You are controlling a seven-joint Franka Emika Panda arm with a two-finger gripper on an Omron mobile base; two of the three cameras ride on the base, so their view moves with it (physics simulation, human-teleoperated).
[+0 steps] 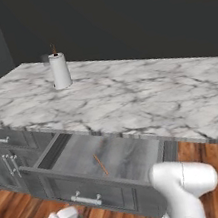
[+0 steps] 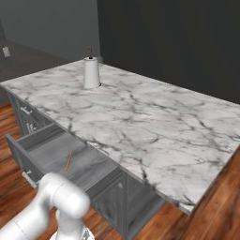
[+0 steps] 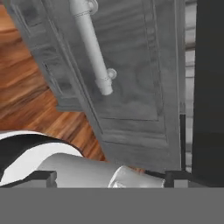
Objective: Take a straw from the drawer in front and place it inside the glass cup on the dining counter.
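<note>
The drawer point(image 1: 104, 157) stood open with the straw point(image 1: 100, 164) lying inside, above the low claw point(image 3: 109, 177), whose jaws were wide and empty by the handle point(image 3: 92, 46); next, probably, it should rise over the straw.

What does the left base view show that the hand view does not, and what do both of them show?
Left base view alone: the straw lying inside the open drawer and a paper-towel roll standing on the dining counter. Hand view alone: the end of the silver bar handle seen close, with a bare stretch of the drawer front below it. Both share the drawer front, its handle and the wooden floor.
</note>
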